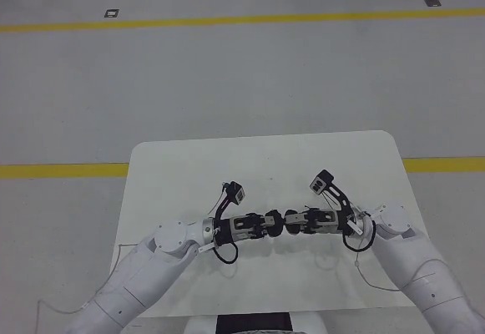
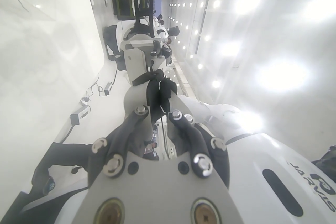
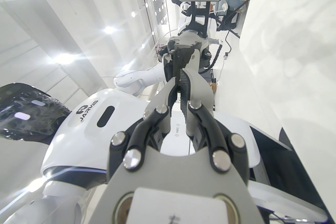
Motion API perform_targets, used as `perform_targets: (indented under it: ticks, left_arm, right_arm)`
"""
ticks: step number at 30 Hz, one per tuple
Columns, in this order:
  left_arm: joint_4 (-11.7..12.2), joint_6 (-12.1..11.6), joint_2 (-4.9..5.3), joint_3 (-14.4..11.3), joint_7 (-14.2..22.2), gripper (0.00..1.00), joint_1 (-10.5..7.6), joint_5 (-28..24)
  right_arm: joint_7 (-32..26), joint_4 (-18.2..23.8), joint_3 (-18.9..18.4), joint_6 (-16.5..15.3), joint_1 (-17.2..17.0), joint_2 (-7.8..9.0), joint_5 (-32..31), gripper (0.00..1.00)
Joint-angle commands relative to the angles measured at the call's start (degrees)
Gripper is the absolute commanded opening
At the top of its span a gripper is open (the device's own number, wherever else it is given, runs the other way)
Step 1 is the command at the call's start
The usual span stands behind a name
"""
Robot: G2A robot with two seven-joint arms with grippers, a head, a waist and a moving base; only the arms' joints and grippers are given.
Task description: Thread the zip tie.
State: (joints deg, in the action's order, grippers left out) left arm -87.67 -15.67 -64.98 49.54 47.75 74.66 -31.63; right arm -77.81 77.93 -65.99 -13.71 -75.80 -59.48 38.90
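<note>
Zip tie (image 2: 163, 128) is honestly tough to spot. In the left wrist view it reads as a thin dark strip running back from between the black fingers of the left end effector (image 2: 157, 95), and those fingers are pressed together on it. Right end effector (image 3: 179, 80) is the same story: its ribbed pads (image 3: 185, 89) are squeezed down to a sliver, and a thin dark line comes out the back toward the wrist. So it looks clamped on the zip tie too, though I can't tell which end each one has. The two end effectors sit tip to tip, touching or as good as, and each wrist view has the other one's fingertips right past its own. From the top view that meeting point hangs above the tabletop (image 1: 184, 167), around the middle and toward the robot's side, so the zip tie is up in the air between them and not lying on the surface. Each wrist has a little black camera box on a stalk, the left arm's (image 1: 234, 192) and the right arm's (image 1: 321, 180), both tilted up and away from the robot. The white forearms come in from either side with the elbows bent outward. The tabletop is plain white with rounded corners, and around it is grey floor (image 1: 225, 83) with yellow stripes (image 1: 50, 170).
</note>
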Motion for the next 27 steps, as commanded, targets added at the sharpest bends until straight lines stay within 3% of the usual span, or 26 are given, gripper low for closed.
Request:
perform_targets:
  ticks: [1, 9, 15, 26, 27]
  left_arm:
    - [0.0, 0.1, 0.01, -0.1, 0.0, 0.02, -0.08, 0.0]
    - [0.1, 0.2, 0.04, -0.4, -0.2, 0.15, -0.27, 0.1]
    - [0.2, 0.1, 0.08, -0.5, -0.2, 0.06, -0.35, 0.1]
    - [0.7, 0.0, 0.13, -0.7, -0.3, 0.00, -0.60, -0.2]
    - [0.7, -0.1, 0.14, -0.7, -0.5, 0.00, -0.63, -0.1]
  right_arm:
    - [0.0, 0.0, -0.1, -0.1, 0.0, 0.00, 0.2, 0.00]
    - [-0.2, 0.0, -0.1, -0.3, 0.0, -0.01, 0.5, 0.00]
    - [-0.3, 0.0, 0.0, -0.2, 0.0, -0.02, 0.3, 0.00]
    - [-0.3, -0.1, 0.2, 0.0, 0.1, -0.04, 0.1, 0.00]
    - [0.0, -0.1, 0.1, 0.1, 0.1, -0.04, 0.0, 0.27]
